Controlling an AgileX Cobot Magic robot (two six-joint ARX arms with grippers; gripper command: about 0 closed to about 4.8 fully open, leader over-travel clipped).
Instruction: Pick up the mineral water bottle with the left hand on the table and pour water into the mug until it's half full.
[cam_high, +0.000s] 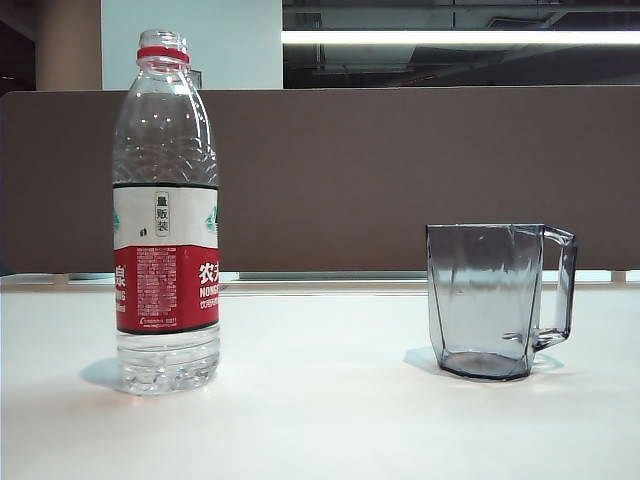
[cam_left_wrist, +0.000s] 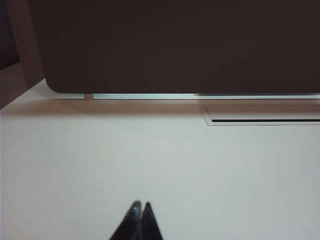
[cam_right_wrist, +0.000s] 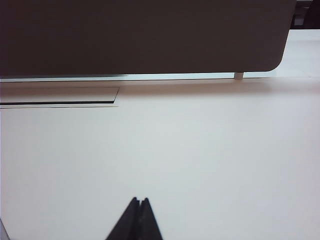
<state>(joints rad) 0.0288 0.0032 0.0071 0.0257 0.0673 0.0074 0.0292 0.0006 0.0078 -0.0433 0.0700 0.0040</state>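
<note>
The water bottle (cam_high: 166, 215) stands upright on the white counter (cam_high: 320, 420), on the left side of the exterior view. It has no cap; the mouth is open above a red ring on the neck. The label is white above and red below, with Chinese characters. Some water shows at the bottom, under the label. The glass mug (cam_high: 490, 300) stands upright on the right side, well apart from the bottle, and its handle points to the right. The mug looks empty. Behind both things a dark brown wall panel (cam_high: 400, 170) runs along the far edge of the counter.

No arm appears in the exterior view. In the left wrist view, the left pincer (cam_left_wrist: 139, 206) hangs over bare counter, its two black fingertips pressed together, holding nothing. In the right wrist view, the right pincer (cam_right_wrist: 139, 201) is the same: tips together, nothing between them, over bare counter. Neither wrist view shows the bottle or the mug, except for a sliver of the mug in the lower left corner of the right one. Each shows the dark panel and a thin slot (cam_left_wrist: 265, 120) in the counter surface near it.
</note>
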